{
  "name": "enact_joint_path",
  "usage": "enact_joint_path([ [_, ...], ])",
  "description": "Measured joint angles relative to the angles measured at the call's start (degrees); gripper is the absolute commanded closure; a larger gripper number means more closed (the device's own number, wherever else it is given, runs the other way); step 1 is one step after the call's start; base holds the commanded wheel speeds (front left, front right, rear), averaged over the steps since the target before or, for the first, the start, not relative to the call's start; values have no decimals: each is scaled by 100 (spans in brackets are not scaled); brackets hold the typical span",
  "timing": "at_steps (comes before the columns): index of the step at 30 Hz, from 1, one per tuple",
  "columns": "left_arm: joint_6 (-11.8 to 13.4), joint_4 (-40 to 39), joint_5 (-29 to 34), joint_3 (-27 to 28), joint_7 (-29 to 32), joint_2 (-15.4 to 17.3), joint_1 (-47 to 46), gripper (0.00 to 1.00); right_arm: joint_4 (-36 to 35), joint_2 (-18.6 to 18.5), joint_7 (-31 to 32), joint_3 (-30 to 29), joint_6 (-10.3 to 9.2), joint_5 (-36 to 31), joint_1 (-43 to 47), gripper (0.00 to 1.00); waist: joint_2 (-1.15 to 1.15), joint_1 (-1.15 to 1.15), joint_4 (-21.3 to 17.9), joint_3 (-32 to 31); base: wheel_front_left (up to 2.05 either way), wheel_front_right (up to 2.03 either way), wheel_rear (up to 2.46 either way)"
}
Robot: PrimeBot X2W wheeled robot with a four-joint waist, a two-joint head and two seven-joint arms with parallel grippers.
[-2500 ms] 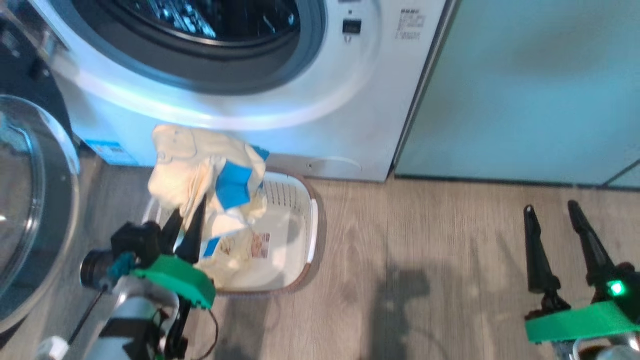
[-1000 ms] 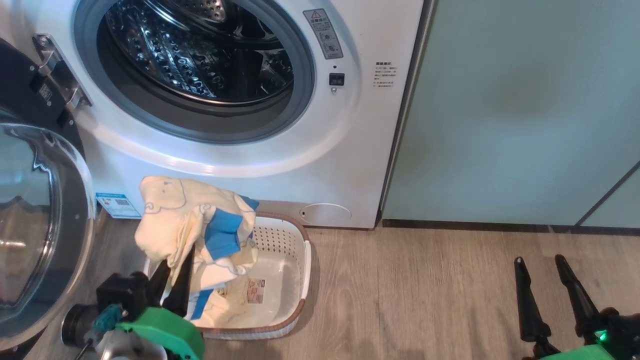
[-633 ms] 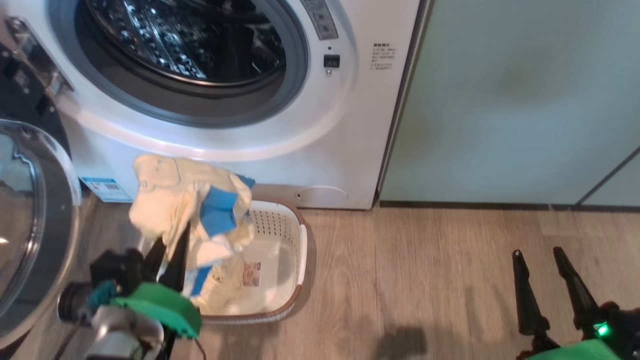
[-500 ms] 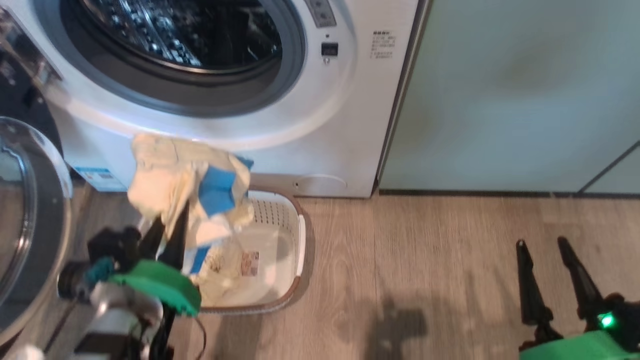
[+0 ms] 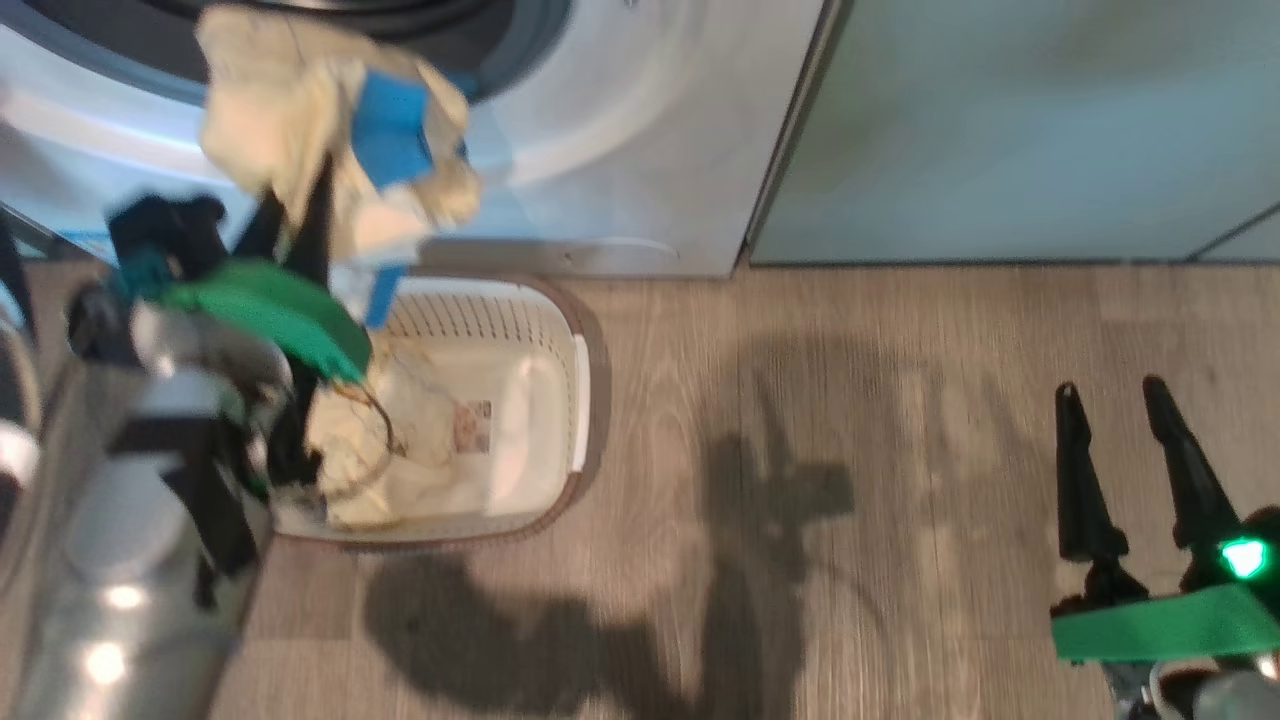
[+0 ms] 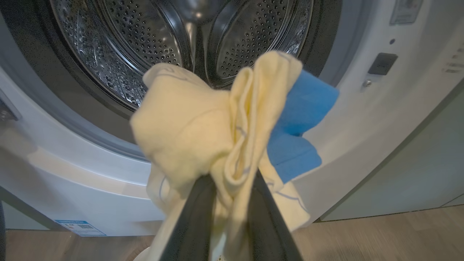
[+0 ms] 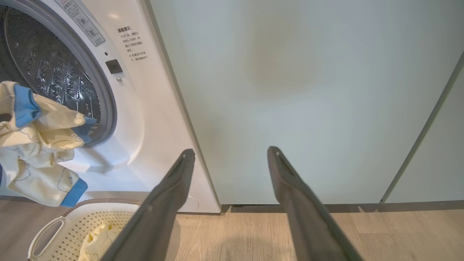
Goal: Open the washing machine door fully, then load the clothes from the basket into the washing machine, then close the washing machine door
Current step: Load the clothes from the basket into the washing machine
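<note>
The washing machine (image 6: 54, 174) is standing with its drum (image 6: 145, 36) lying bare, so the door-opening step is looking done, though how wide the washing machine door is swung I cannot tell. Loading is looking under way and about half through. The basket (image 5: 590, 330) is sitting on the wooden floor (image 5: 800, 400) just in front of the machine's foot, and it is holding a crumpled pale yellow remainder (image 5: 370, 450). A bundle of the clothes (image 6: 188, 127), yellow with blue patches, is hanging in the air above the basket and just outside the grey rim of the drum mouth, not yet inside it. The left gripper (image 6: 232, 177) is pinching that bundle, its two dark fingers pressing close together on a fold of the fabric. The right gripper (image 7: 231, 149) is idling well apart, off to the right over bare floor, its fingers spreading wide with nothing between them, pointing at the pale green cabinet panels (image 7: 308, 90). What is remaining, as I am judging it: pushing this bundle into the drum, fetching the rest, then closing the door. Counting now: one washing machine, at least two cabinet panels, one basket, two lots of clothes (one held, one in the basket, the garments in each too bunched to number), and two grippers.
</note>
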Motion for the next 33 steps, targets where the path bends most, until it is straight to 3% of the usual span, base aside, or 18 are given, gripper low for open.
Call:
enact_joint_path([
  [11, -290, 765, -301, 132, 1415, 617, -1959, 100, -137, 0, 0, -7, 0, 312, -485, 0, 0, 0, -232, 904, 0, 0, 0],
  [22, -481, 1024, -567, 149, 3364, 1417, -3704, 100, -187, 0, 0, 175, 0, 712, -908, 0, 0, -1, -691, 1737, 0, 0, 0],
  [33, -483, 1122, -321, 136, 3726, 2151, -4803, 100, -188, 1, -1, 383, 0, 1001, -1122, 0, 0, -1, -1303, 2252, 0, 0, 0],
])
